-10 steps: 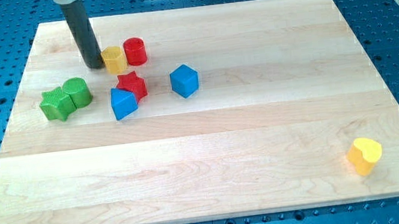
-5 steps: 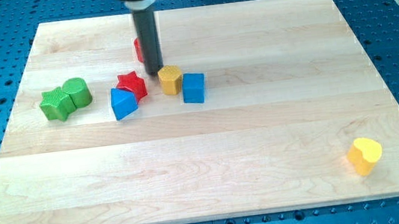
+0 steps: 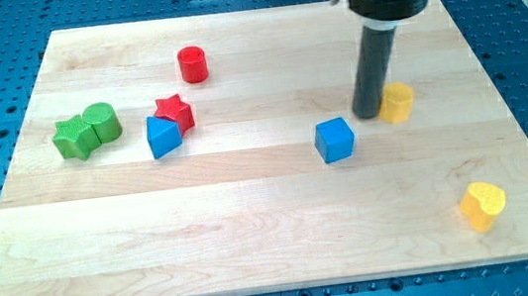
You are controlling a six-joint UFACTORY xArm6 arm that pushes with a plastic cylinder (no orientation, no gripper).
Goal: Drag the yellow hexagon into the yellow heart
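While my tip [image 3: 369, 114] touches the yellow hexagon [image 3: 397, 102] on its view-left side, the yellow heart [image 3: 481, 206] waits toward the view's bottom right; no jaws exist here, so the push should come from above-left.

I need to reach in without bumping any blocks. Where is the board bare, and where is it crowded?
Bare: the whole strip along the view's bottom, from the left edge to the yellow heart, and the top middle between the red cylinder and my tip. Crowded: the left cluster of green blocks, blue block and red star; also my tip touching the yellow hexagon, blue cube nearby.
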